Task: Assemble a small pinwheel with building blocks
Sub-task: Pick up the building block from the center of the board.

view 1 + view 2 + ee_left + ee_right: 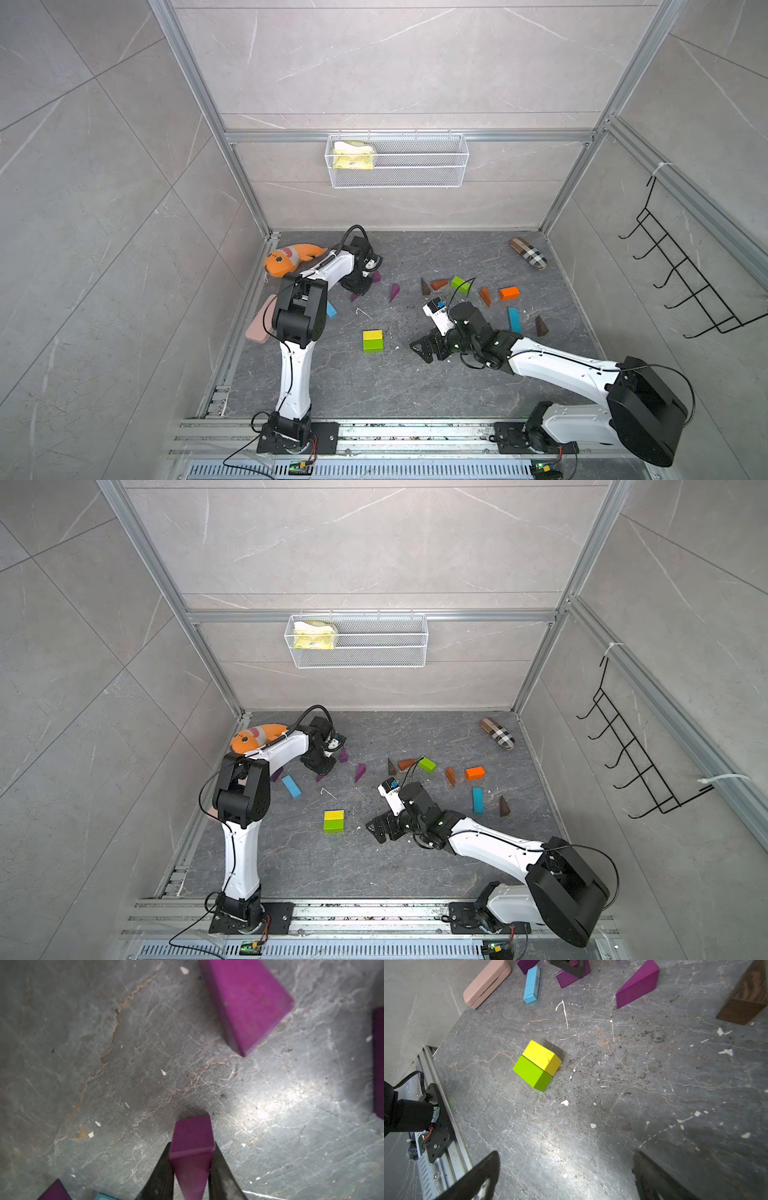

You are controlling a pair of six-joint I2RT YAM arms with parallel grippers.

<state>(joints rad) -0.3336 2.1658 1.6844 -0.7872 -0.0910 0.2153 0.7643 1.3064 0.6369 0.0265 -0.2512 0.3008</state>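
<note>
The left gripper point(192, 1159) is clamped on a purple wedge point(192, 1134), one jaw against each side, toward the far left of the dark stone table point(374, 386), near the orange plush fish point(286, 262). The right gripper point(566, 1157) is spread wide with nothing between its jaws, near the yellow brick point(543, 1057) and green brick point(532, 1073) and to their right. These two bricks lie touching side by side at mid-table. A second purple wedge point(394, 292) lies apart. An orange brick point(509, 293), a light-blue bar point(514, 320) and a brown wedge point(541, 326) lie further right.
</note>
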